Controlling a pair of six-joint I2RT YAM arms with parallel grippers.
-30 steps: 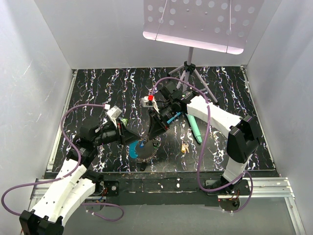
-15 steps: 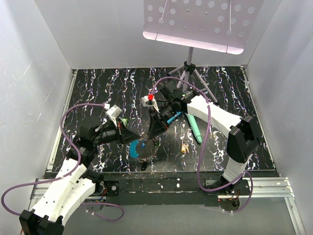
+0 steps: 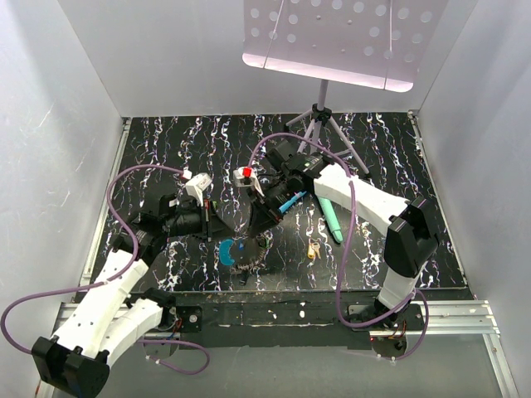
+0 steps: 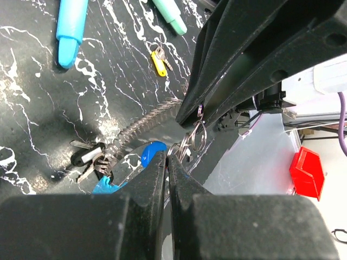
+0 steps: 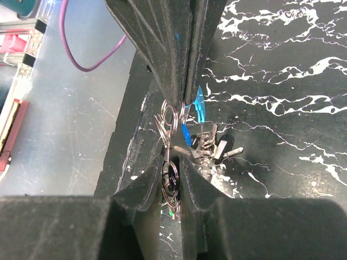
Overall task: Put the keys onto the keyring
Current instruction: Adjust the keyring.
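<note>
The keyring (image 3: pixel 246 255), a grey chain-like loop with a bright blue section (image 3: pixel 226 251), lies on the table near the front edge. My left gripper (image 3: pixel 222 225) and right gripper (image 3: pixel 259 222) meet tip to tip well above it. In the left wrist view my left gripper (image 4: pixel 167 158) is shut on thin wire split rings (image 4: pixel 197 135) beside a blue key head (image 4: pixel 153 153). In the right wrist view my right gripper (image 5: pixel 172 168) pinches the same cluster of rings (image 5: pixel 168 122), with a blue key (image 5: pixel 187 133) hanging by them. A yellow key (image 3: pixel 313 249) lies apart to the right.
A teal stick (image 3: pixel 328 217) and a blue stick (image 3: pixel 291 201) lie right of the grippers. A tripod stand (image 3: pixel 319 120) with a perforated plate stands at the back. A bunch of dark keys (image 5: pixel 216 149) sits on the keyring's chain. The table's front edge is close below.
Both grippers' fingertips have hardly moved, still joined at the small rings. The left forearm has shifted a little. The keyring has barely moved.
</note>
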